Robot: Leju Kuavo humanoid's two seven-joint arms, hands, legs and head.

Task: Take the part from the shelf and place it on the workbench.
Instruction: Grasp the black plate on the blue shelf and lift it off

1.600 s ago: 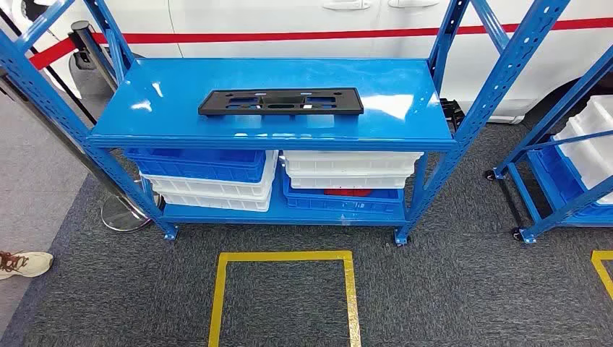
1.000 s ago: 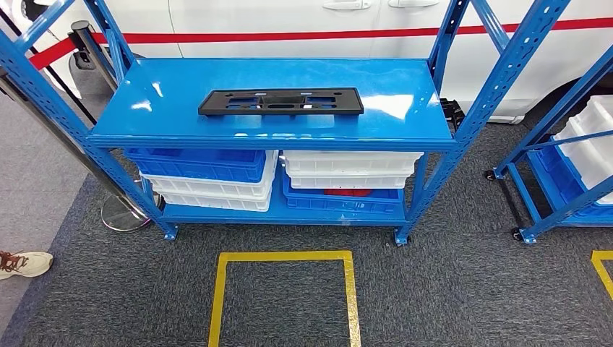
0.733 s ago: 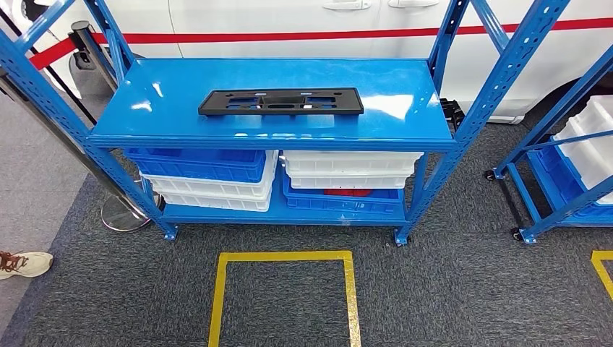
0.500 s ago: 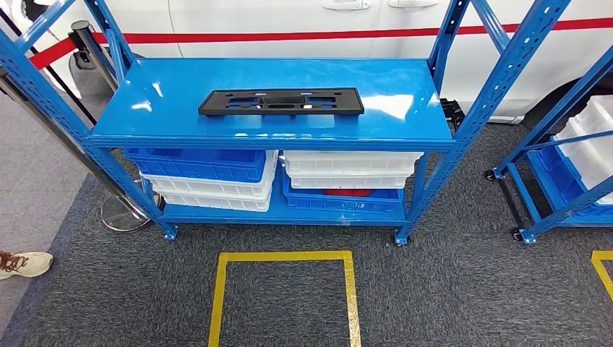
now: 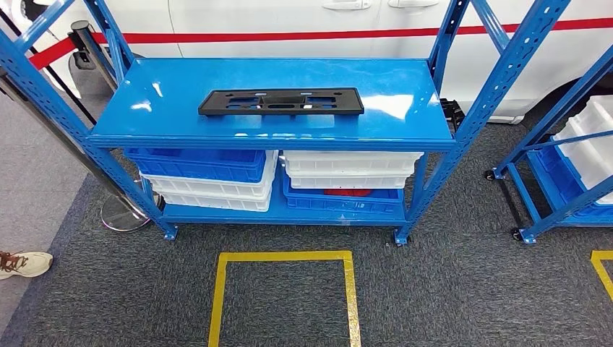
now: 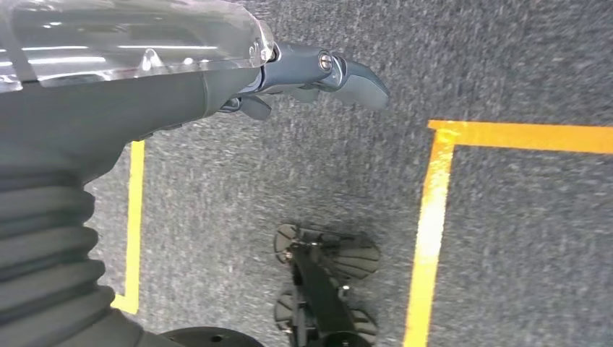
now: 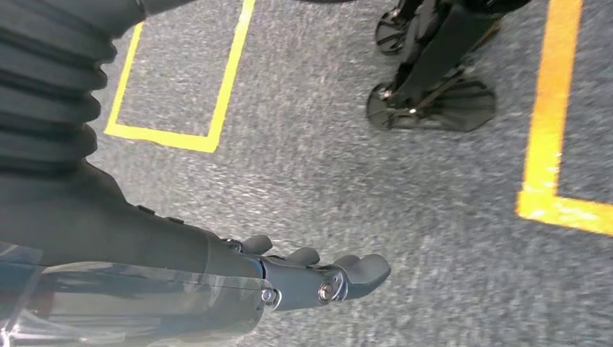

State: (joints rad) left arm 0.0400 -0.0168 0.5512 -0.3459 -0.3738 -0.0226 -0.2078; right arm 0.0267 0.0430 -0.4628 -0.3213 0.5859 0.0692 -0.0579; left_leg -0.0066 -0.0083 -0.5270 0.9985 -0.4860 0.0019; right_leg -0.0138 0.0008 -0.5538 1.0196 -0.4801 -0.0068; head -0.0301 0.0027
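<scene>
A flat black part [image 5: 280, 102] with several cut-outs lies along the middle of the blue shelf's top board [image 5: 166, 87]. Nothing touches it. My left hand [image 6: 311, 76] hangs beside my body over grey carpet, fingers stretched out and holding nothing. My right hand [image 7: 318, 278] hangs the same way on the other side, fingers extended and empty. Both hands are far below the top board and in front of the shelf.
Blue and white bins [image 5: 209, 177] are stacked on the lower shelf board. A second blue rack [image 5: 571, 166] with white bins stands at the right. A stanchion base [image 5: 123, 213] and a person's shoe [image 5: 22, 262] are at the left. Yellow floor tape [image 5: 282, 289] marks a square in front of the shelf. A white vehicle [image 5: 303, 22] is behind.
</scene>
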